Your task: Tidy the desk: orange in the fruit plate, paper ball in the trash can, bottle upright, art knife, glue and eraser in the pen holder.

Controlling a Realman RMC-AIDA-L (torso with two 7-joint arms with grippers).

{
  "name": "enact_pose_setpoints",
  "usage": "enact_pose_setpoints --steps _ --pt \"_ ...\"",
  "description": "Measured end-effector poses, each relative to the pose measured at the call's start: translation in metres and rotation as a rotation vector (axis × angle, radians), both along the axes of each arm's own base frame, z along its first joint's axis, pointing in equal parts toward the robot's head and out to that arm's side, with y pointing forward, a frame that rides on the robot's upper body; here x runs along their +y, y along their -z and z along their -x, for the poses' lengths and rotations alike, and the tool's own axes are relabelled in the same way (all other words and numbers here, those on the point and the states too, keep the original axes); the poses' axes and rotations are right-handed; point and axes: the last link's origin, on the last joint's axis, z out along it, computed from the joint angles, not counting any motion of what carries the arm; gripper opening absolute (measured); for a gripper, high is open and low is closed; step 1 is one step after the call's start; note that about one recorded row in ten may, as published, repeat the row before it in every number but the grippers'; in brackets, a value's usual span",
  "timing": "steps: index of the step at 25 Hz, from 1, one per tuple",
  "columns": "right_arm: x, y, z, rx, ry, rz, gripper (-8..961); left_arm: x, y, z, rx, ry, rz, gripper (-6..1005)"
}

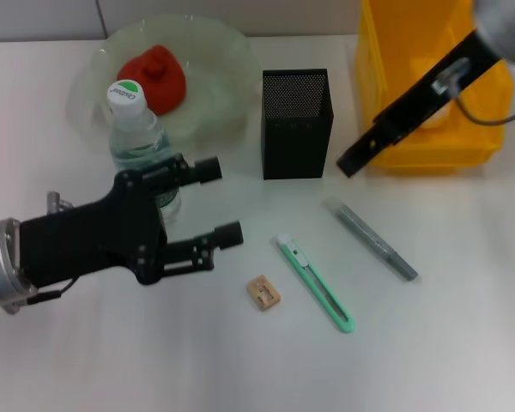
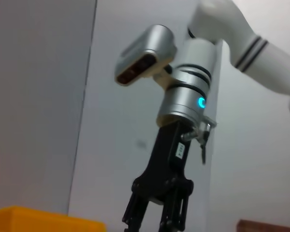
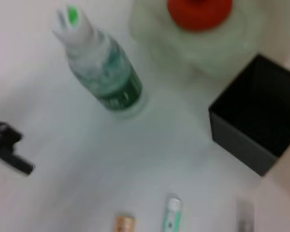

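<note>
The head view shows the yellow rectangular plastic trash can (image 1: 429, 86) with the right gripper (image 1: 350, 163) at its front edge, finger state indeterminable; the left gripper (image 1: 213, 204), fingers (image 1: 226, 234) spread and empty, sits beside the upright clear plastic bottle (image 1: 139, 137). The mint-green art knife (image 1: 315, 283), grey pen-shaped glue stick (image 1: 371, 239) and tan eraser block (image 1: 263, 292) lie apart on open white surface (image 1: 446, 343) before the black mesh pen holder (image 1: 297, 124); the red-orange fruit (image 1: 154, 79) rests in the pale green glass plate (image 1: 215, 69).

White bench (image 1: 463, 343). Directly on it: fruit plate (image 1: 215, 51) at the far left; bottle (image 1: 137, 129) upright just in front of the plate; pen holder (image 1: 297, 124) at centre; trash can (image 1: 395, 51) at the far right. Lying flat nearer: glue (image 1: 371, 239), art knife (image 1: 314, 282), eraser (image 1: 263, 293).
</note>
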Motion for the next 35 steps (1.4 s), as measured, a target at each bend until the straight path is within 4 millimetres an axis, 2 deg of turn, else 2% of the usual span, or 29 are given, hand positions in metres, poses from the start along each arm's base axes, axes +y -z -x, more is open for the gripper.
enact_pose_setpoints --steps 2,4,5,6,15,25,35 --pt "0.001 0.007 0.001 -0.035 0.005 0.009 756 -0.004 0.004 0.003 0.029 0.006 0.030 802" --pt "0.004 0.024 0.001 -0.090 0.012 0.030 756 -0.006 0.005 0.004 0.042 0.008 0.044 802" --pt "0.005 0.039 -0.002 -0.125 0.017 0.057 756 -0.008 0.006 0.006 0.049 0.006 0.052 802" --pt "0.005 0.039 -0.002 -0.125 0.017 0.057 756 -0.008 0.006 0.006 0.049 0.006 0.052 802" --pt "0.002 0.090 -0.020 -0.165 0.054 0.146 755 -0.011 0.008 0.009 0.052 -0.009 0.055 802" --pt "0.001 0.116 -0.030 -0.134 0.050 0.141 742 -0.010 0.010 0.011 0.066 -0.018 0.052 802" --pt "-0.002 0.132 -0.040 -0.147 0.026 0.133 729 -0.009 0.012 0.011 0.071 -0.024 0.048 802"
